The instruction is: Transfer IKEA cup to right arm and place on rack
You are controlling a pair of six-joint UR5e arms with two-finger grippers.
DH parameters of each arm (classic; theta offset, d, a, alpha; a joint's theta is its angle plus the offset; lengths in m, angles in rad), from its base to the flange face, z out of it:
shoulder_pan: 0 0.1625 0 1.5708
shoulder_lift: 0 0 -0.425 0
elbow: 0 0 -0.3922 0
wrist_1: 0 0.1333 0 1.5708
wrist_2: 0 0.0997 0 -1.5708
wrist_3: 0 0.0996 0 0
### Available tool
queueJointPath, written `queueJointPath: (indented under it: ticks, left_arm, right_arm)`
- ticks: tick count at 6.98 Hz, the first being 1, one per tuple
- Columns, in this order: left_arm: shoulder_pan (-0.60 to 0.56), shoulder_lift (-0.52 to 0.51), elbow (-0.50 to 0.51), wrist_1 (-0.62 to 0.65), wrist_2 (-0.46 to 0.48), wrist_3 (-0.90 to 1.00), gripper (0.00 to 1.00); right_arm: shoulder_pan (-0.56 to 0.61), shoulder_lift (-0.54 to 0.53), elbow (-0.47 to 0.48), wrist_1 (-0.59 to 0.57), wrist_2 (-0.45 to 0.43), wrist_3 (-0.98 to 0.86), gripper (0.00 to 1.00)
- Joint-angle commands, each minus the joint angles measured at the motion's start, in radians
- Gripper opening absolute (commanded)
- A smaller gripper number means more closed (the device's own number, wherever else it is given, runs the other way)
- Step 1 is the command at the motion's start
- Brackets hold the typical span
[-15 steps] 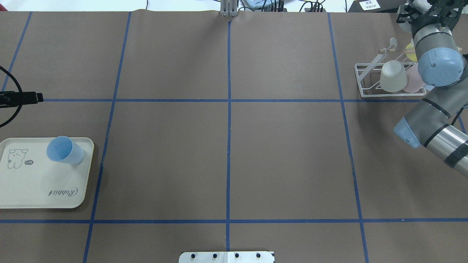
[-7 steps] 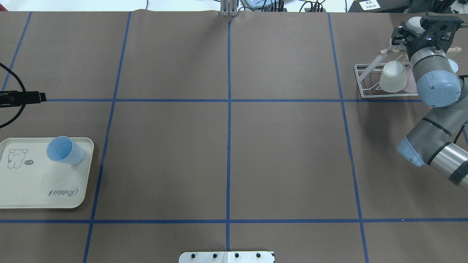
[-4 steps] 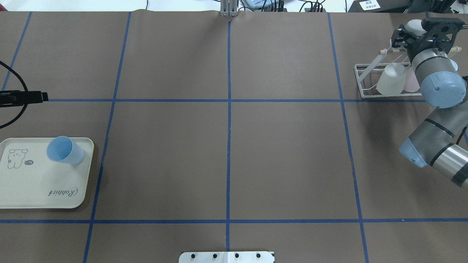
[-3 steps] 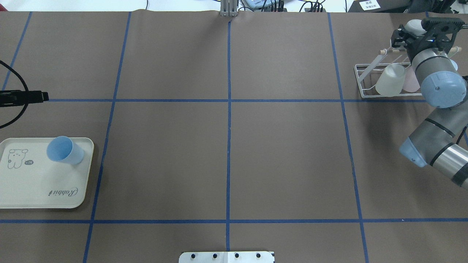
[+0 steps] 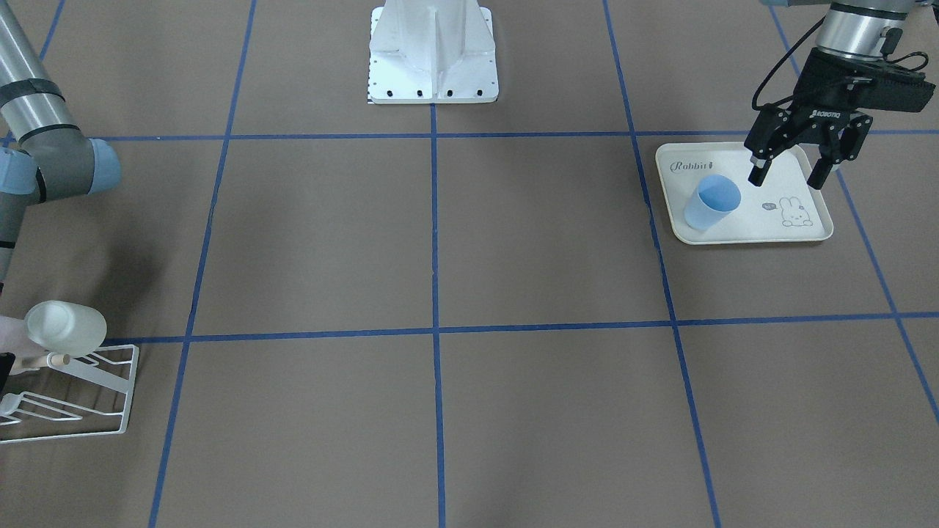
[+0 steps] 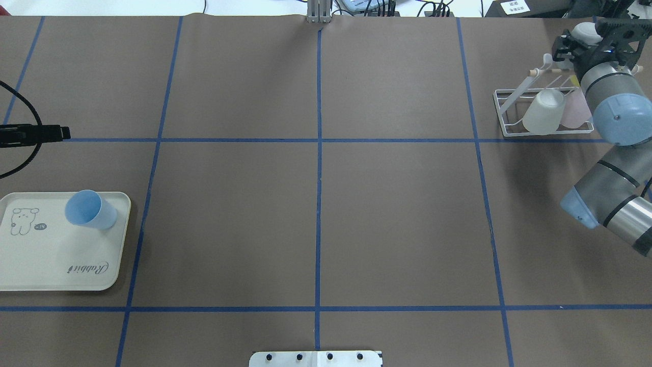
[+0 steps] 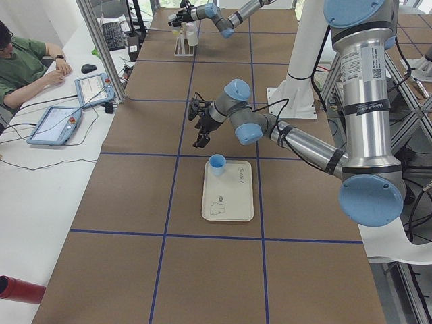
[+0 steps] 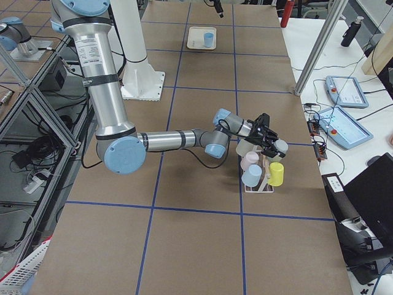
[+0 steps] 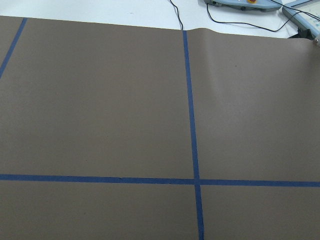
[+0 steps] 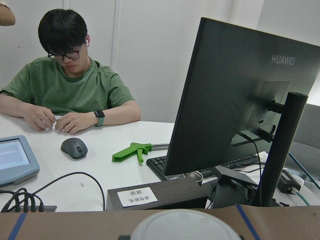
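Observation:
The blue IKEA cup [image 5: 711, 202] [image 6: 89, 209] stands upright on a cream rabbit tray [image 5: 799, 227] [image 6: 61, 255]. My left gripper [image 5: 785, 178] [image 7: 200, 138] hangs open in the air close to the tray, apart from the cup and holding nothing. The right arm [image 6: 616, 120] reaches over the white wire rack [image 6: 509, 109] [image 8: 258, 187]. The right gripper [image 6: 575, 46] [image 8: 268, 136] is at the rack's top. A white cup [image 6: 586, 31] [image 10: 185, 227] sits in it and has moved along with it; its fingers are mostly hidden.
On the rack hang a translucent cup [image 6: 544, 109], a pink cup [image 6: 574, 112], a yellow cup [image 8: 276, 174] and another blue cup [image 8: 252, 176]. The robot base [image 5: 433, 51] stands at the middle of the table's near edge. A person [image 10: 65, 90], a monitor [image 10: 240, 100] and tablets [image 8: 347, 92] are beyond the far edge.
The right arm came down to the rack with the white cup, then shifted slightly right. The translucent cup tipped to the left. My left gripper edged right a little.

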Motion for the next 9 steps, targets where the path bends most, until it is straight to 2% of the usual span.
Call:
queueJointPath:
  ticks: [1, 2, 3, 4, 7, 8, 9]
  left_arm:
    - [0.001, -0.002, 0.001, 0.0, 0.0, 0.0, 1.0]
    - [0.001, -0.004, 0.002, -0.001, 0.0, 0.0, 1.0]
    - [0.001, -0.004, 0.001, 0.0, 0.0, 0.0, 1.0]
    - [0.001, -0.004, 0.001, -0.001, 0.0, 0.0, 1.0]
    - [-0.001, -0.002, -0.002, -0.001, -0.003, 0.001, 1.0]
    - [-0.007, 0.002, -0.002, 0.002, -0.023, 0.003, 1.0]
    - [-0.046, -0.001, -0.002, 0.035, -0.072, 0.03, 1.0]
  right_arm:
    - [0.005, -0.001, -0.007, 0.001, 0.001, 0.0, 0.0]
    - [0.004, 0.0, -0.007, -0.001, 0.0, 0.001, 0.04]
    - [0.004, 0.002, -0.008, -0.002, -0.001, -0.002, 0.81]
    - [0.004, 0.002, -0.013, -0.001, -0.001, -0.003, 1.0]
    - [0.008, 0.002, -0.011, 0.004, -0.001, -0.002, 1.0]
    - [0.024, 0.008, 0.012, 0.006, 0.0, 0.006, 1.0]
    - [0.045, 0.009, 0.079, 0.003, 0.008, 0.015, 1.0]
